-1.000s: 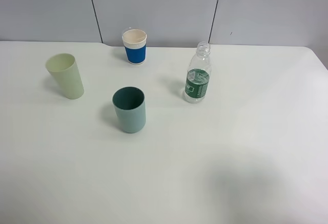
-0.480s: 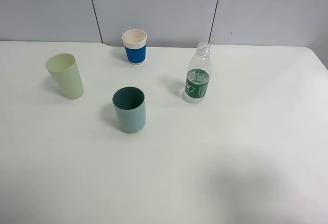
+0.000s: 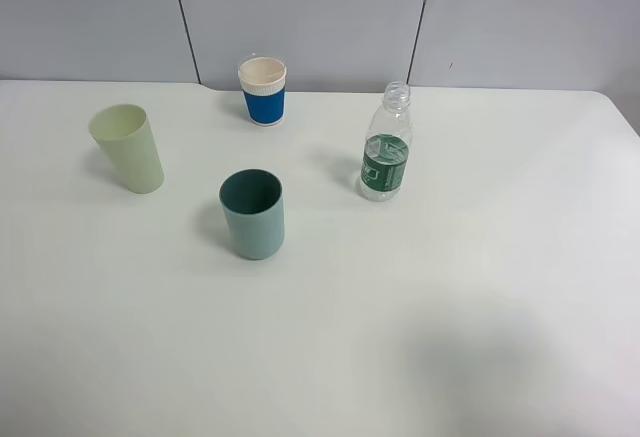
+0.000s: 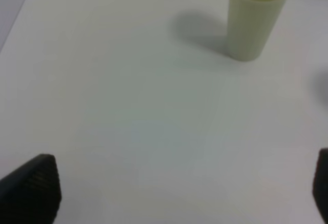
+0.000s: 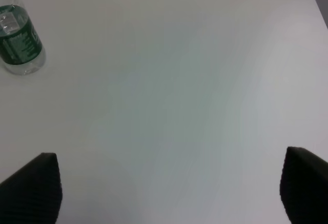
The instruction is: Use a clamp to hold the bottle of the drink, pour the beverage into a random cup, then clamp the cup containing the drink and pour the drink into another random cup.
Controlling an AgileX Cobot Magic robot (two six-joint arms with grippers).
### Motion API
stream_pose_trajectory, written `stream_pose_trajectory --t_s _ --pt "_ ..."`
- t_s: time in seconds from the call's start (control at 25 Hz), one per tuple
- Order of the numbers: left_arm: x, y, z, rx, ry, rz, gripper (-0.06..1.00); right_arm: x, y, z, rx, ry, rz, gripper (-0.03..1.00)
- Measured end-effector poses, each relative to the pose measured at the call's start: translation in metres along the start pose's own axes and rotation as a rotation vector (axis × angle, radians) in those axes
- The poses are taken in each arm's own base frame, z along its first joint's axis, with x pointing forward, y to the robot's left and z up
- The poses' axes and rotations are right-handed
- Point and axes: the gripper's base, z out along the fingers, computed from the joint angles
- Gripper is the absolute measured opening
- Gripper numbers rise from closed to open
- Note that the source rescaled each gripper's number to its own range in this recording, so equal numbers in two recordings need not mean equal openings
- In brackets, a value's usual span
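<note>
White table [image 3: 480,287], grey panelled wall behind. Bottle [image 3: 386,156] upright at about 2 o'clock from table centre, uncapped, green label band, a little clear water [image 3: 381,193] low inside. Teal cup [image 3: 253,214] upright near centre, slightly toward 9 o'clock; dark green inside, contents not discernible. Pale green cup [image 3: 129,147] upright at 10 o'clock, well apart from the teal cup. Blue-and-cream cup [image 3: 263,91] at 12 o'clock, near the wall. All four stand apart, none touching. No arm in the high view. Left gripper [image 4: 179,190]: fingers [image 4: 33,185] spread wide at the frame edges, nothing between them but bare table; pale green cup [image 4: 254,19] ahead of it, not touched. Right gripper [image 5: 169,188]: fingers [image 5: 33,185] also parted wide, holding nothing; bottle [image 5: 19,44] ahead and off to one side, well clear of the fingers.
</note>
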Motion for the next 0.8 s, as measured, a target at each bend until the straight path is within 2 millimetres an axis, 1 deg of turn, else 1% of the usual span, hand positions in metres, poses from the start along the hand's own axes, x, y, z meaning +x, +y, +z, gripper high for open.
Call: stream_pose_trajectory --t_s 0.8 --pt "0.0 0.0 0.0 0.0 0.0 0.0 1.0 0.0 0.0 0.0 0.0 0.0 0.0 0.79"
